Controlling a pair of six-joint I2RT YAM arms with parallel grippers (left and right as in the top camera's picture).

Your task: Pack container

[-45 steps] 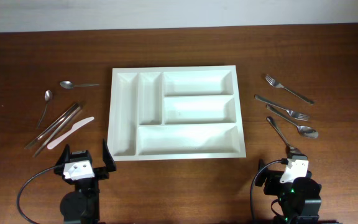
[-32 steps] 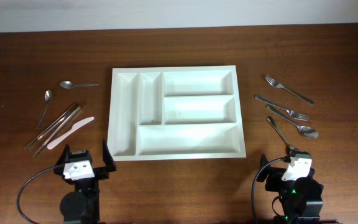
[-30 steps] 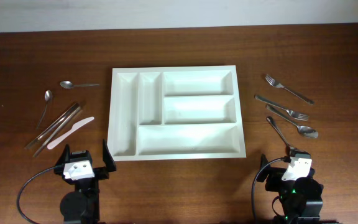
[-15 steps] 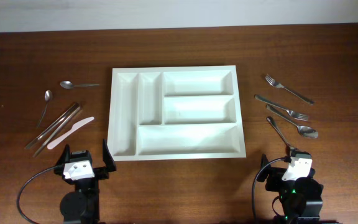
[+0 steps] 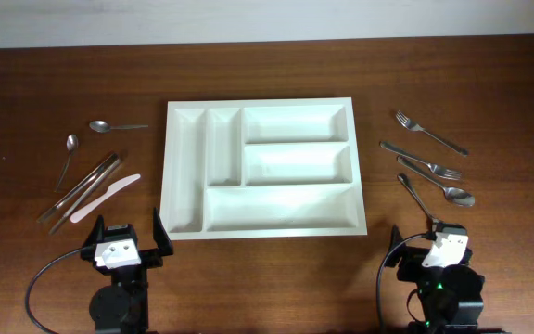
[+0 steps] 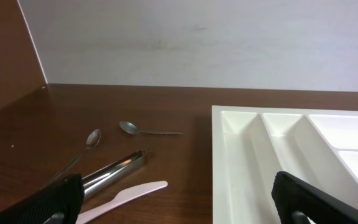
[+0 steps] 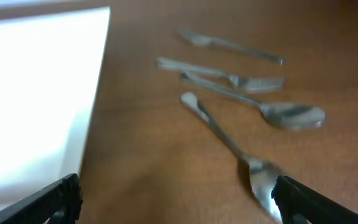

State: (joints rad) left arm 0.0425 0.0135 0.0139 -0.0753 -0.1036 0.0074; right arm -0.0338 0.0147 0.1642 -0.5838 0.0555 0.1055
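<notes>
- Bottom left of the overhead view: the left gripper, fingers spread wide, grasping nothing.
- Bottom right: the right gripper, jaws likewise apart.
- Centre: the white cutlery tray lies flat on the wooden table.
- Left of the tray: a white knife and teaspoons; on the right, forks and spoons.

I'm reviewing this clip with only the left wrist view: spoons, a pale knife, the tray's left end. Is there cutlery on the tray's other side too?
Observer: Yes. The overhead view shows metal pieces right of the tray, including a fork and a spoon.
Reviewer: Anything inside the tray yet?
Observer: No, all five compartments are empty.
Reviewer: And the right end effector?
Observer: The right end effector is open, holding nothing, just short of that cutlery.
</notes>
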